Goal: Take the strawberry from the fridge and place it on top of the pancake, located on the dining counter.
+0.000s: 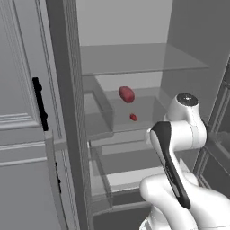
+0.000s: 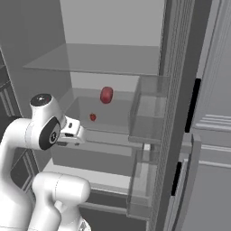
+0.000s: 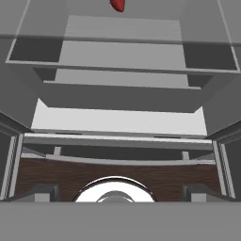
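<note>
The fridge [image 1: 134, 58] stands open, its pale interior and glass shelves [image 2: 99, 61] facing me. On the middle shelf lies a small red strawberry [image 1: 133, 117] [image 2: 92, 117]. A larger dark red oval item [image 1: 126, 94] [image 2: 106, 95] sits behind and above it. My gripper [image 2: 77, 133] hovers in front of the shelf edge, low and left of the strawberry and apart from it. In the hand view the gripper [image 3: 120, 192] is open with nothing between its fingers, and a red fruit tip [image 3: 117, 4] shows at the top edge. The pancake and the dining counter are out of view.
Clear door bins [image 1: 101, 108] [image 2: 146, 113] hang on the open fridge doors beside the shelves. Grey panelled doors with black handles [image 1: 40, 103] [image 2: 195, 103] flank the fridge's interior. Lower fridge drawers [image 3: 120, 96] and a dark wood floor [image 3: 56, 174] lie below the hand.
</note>
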{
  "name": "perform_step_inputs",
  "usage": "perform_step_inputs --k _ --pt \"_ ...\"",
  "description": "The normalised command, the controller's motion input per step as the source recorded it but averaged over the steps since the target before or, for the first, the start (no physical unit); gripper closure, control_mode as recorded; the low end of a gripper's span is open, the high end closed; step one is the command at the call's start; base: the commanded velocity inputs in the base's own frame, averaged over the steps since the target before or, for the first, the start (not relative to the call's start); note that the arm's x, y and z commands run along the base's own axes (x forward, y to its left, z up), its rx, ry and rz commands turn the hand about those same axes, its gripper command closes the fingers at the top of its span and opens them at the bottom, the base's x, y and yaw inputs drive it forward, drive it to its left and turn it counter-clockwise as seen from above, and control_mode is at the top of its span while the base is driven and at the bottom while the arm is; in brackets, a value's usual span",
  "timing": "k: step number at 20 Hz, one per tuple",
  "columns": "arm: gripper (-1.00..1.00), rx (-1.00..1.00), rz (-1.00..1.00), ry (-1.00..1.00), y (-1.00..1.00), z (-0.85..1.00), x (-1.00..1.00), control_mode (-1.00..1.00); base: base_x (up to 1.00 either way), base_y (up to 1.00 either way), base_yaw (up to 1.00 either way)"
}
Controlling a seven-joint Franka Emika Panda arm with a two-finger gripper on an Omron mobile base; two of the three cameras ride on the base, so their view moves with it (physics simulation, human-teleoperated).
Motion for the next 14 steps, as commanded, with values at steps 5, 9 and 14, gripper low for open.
perform_step_inputs --k 5,9,14 --pt "-1.00 0.00 0.00 0.00 0.00 0.00 0.00 1.00 0.18 0.03 0.17" --pt "-1.00 0.00 0.00 0.00 0.00 0.00 0.00 1.00 0.33 -0.12 0.14" --pt "-1.00 0.00 0.00 0.00 0.00 0.00 0.00 1.00 0.17 -0.35 0.04"
